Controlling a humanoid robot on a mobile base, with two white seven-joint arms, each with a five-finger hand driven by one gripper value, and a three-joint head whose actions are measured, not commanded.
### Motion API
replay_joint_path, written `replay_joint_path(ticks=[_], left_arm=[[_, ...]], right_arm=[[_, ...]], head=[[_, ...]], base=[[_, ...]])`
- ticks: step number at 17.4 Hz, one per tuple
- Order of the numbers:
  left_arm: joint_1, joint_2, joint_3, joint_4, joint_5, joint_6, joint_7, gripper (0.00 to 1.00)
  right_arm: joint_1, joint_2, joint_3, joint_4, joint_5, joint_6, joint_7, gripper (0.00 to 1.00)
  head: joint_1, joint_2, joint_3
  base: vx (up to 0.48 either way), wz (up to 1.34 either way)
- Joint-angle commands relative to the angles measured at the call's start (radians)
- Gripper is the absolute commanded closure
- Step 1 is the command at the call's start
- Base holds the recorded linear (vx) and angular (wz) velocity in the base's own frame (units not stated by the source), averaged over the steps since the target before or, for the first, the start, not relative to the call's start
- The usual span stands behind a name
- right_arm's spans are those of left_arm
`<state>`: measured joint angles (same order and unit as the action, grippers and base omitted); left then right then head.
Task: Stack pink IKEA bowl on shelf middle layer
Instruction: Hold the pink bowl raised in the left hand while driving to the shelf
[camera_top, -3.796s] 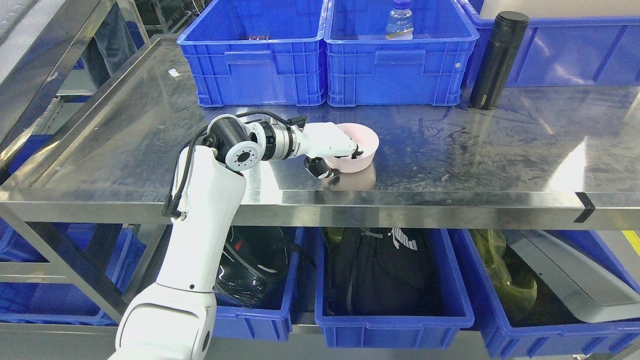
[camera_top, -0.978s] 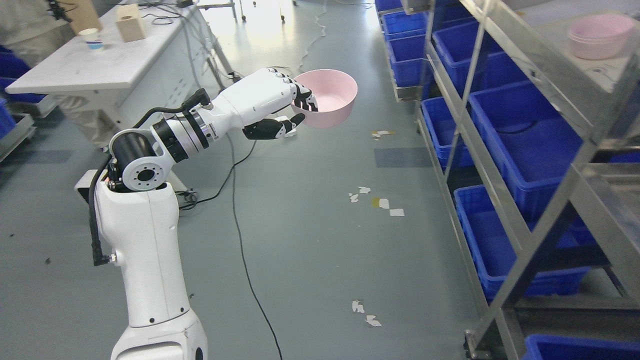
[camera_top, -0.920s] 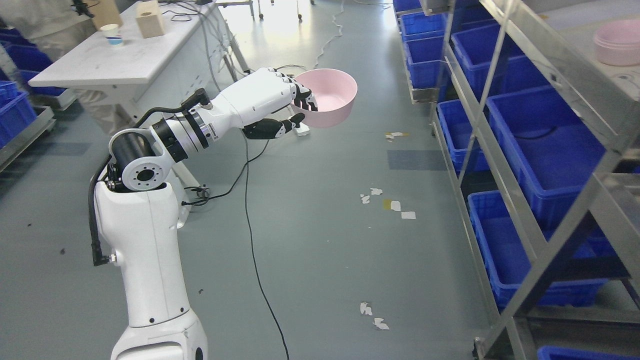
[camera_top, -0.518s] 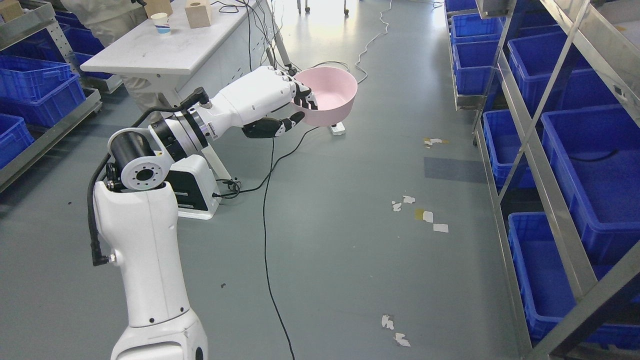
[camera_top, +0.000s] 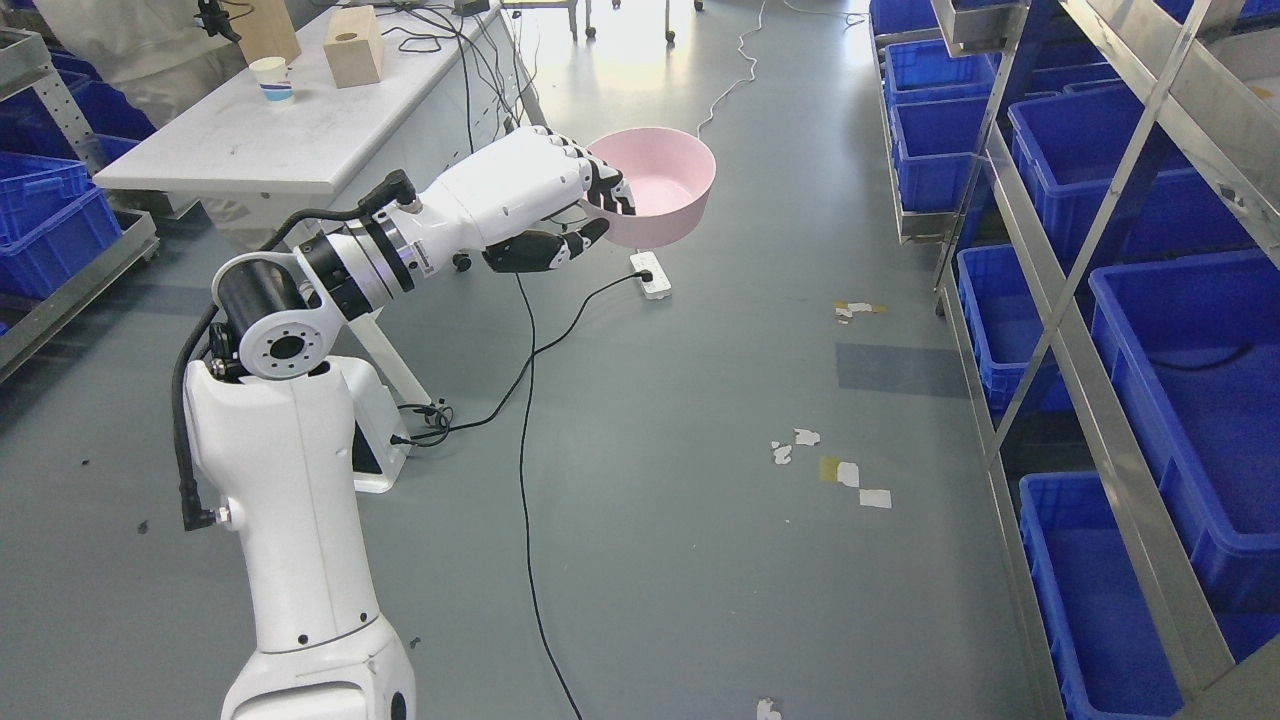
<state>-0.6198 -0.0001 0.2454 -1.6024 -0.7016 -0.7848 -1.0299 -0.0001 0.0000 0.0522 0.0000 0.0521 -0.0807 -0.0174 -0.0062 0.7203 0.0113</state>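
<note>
Pink bowl (camera_top: 655, 190) sits in the upper middle of the frame, carried in the air above the grey floor (camera_top: 660, 560). The left hand (camera_top: 560, 205) is clamped on its near rim, fingers (camera_top: 612, 192) hooked over the edge and the thumb pressing from below. The right hand is not visible. The metal shelf (camera_top: 1090, 330) with blue bins (camera_top: 1190, 390) stands along the right side, well apart from the bowl. I think the grip is only on one edge, so the bowl could tip or slip out if the base turns quickly. The black cable (camera_top: 525, 400) on the floor could also catch the wheels.
</note>
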Motion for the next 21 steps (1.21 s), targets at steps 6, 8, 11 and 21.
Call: replay_joint_path(ticks=[6,8,11,21], left_arm=[[-0.002,0.018,-0.069,-0.004,0.019,-0.001,0.002,0.97],[-0.002,0.018,-0.089,-0.004,0.027,-0.001,0.001,0.97],[-0.002,0.018,-0.089,-0.004,0.027,-0.001,0.001,0.97],[0.037,0.018,-0.028,-0.004,0.014,-0.001,0.001,0.97]], right_arm=[[0.003,-0.017,0.0,-0.017,0.0,-0.001,-0.001,0.0],[0.005,-0.017,0.0,-0.017,0.0,-0.001,-0.001,0.0],[0.005,-0.017,0.0,-0.017,0.0,-0.001,-0.001,0.0],[0.003,-0.017,0.0,-0.017,0.0,-0.001,-0.001,0.0]], head=[[0.0,0.0,0.0],[0.0,0.0,0.0],[0.0,0.0,0.0],[0.0,0.0,0.0]], base=[[0.287,-0.14],[0.304,-0.08],[0.3,-0.01],[0.331,0.0]])
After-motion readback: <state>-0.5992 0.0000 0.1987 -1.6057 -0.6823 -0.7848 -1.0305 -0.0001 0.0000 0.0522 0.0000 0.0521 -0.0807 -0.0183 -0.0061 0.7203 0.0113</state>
